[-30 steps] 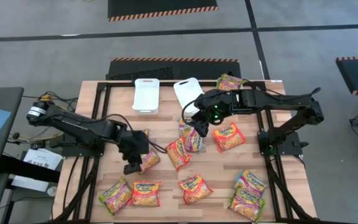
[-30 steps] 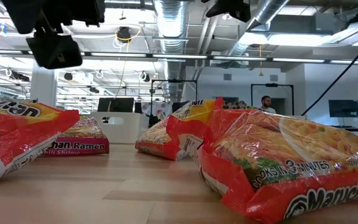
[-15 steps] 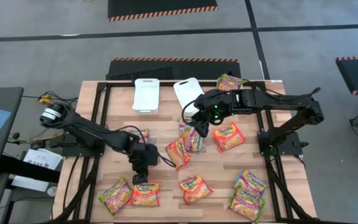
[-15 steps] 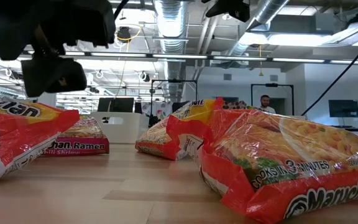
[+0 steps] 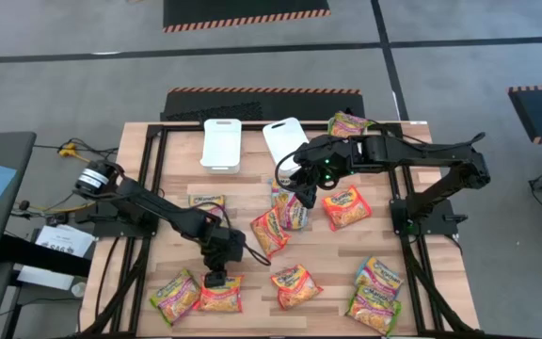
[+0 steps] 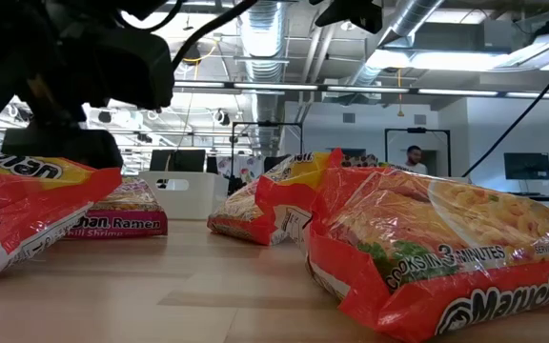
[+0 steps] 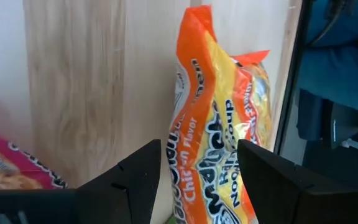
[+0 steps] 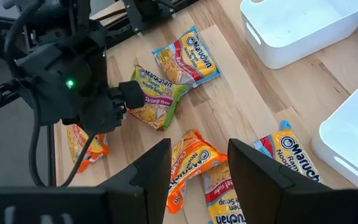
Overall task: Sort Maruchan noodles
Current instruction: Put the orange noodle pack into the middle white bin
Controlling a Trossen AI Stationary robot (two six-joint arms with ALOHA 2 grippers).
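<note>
The left gripper (image 7: 197, 180) had its jaws apart around an orange noodle packet (image 7: 219, 134), with a pink packet (image 7: 8, 165) just beside them, while the right gripper (image 8: 197, 171) hung open above more packets.

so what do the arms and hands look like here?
Both arms are dark, near-black, made of jointed segments with black cables along them. The left arm has a silver-white cylindrical part at its elbow. The right arm shows a small green light near its wrist. Each hand has two flat, dark, angular fingers.
</note>
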